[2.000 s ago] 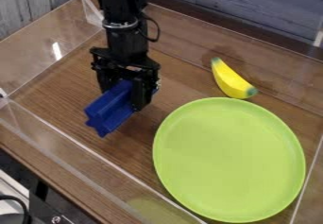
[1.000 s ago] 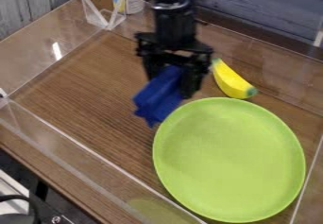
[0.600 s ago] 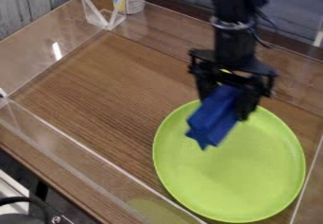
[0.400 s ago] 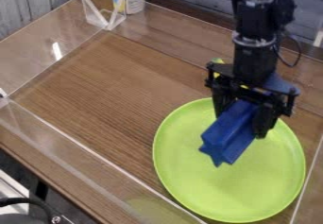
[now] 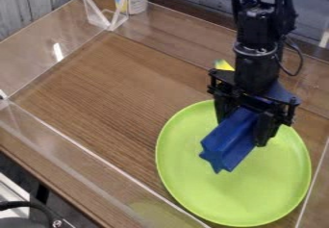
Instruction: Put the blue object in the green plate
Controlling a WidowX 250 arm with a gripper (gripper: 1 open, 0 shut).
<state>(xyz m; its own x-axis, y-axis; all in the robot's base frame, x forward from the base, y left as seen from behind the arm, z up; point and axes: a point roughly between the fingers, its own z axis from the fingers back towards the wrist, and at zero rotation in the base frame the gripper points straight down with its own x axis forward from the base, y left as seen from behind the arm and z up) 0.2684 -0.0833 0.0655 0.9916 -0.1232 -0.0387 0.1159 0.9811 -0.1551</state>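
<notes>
Your hand (image 5: 247,114) is clamped on the blue block (image 5: 229,140), which is tilted over the big green plate (image 5: 193,182). The yellow banana (image 5: 224,65) is mostly hidden behind your arm (image 5: 261,35).

The single view looks steeply down from above, in front of the brown wooden tabletop (image 5: 110,92), facing across it toward the black robot arm (image 5: 260,35) and its claw (image 5: 238,121). It sits near enough that the round lime-green plate (image 5: 193,189), below the claw, fills much of the lower right.
</notes>
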